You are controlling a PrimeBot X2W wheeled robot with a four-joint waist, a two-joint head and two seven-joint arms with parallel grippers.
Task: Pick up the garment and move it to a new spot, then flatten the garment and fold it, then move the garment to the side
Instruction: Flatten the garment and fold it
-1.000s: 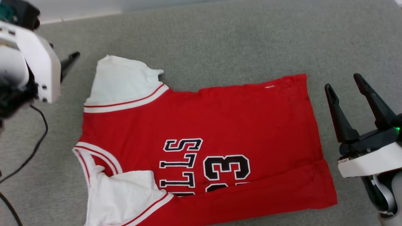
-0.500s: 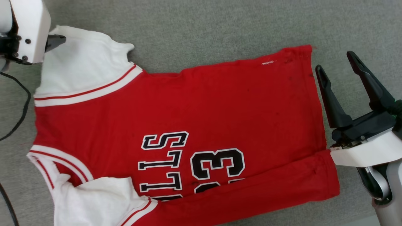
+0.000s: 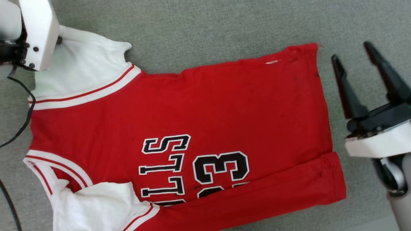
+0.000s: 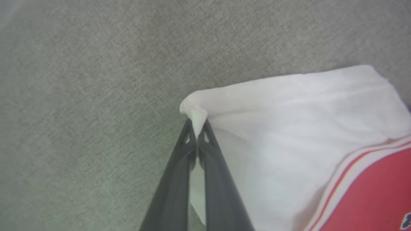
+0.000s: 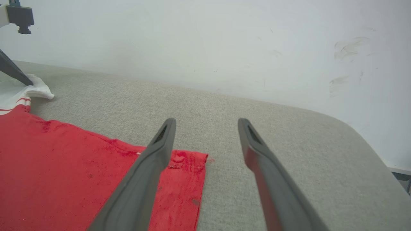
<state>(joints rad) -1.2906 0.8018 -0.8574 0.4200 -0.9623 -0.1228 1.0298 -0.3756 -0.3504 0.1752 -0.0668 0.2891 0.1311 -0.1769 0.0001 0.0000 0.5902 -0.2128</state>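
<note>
Your head view looks steeply down on the shirt [image 3: 208, 106] spread on the desk [image 3: 208, 25]. Your left wrist view hangs close over the sleeve [image 4: 289, 128] corner, facing down along the left fingers [image 4: 176, 186]. Your right wrist view looks low across the desk toward the wall [image 5: 205, 38], along the right fingers [image 5: 144, 186]. It shares the hem [image 5: 189, 160] corner with the head view.

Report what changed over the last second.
The left gripper moved in to the far white sleeve of the garment and shut on its corner. The right gripper stays open beside the hem, and the garment still lies flat. The head camera itself shifted.
</note>
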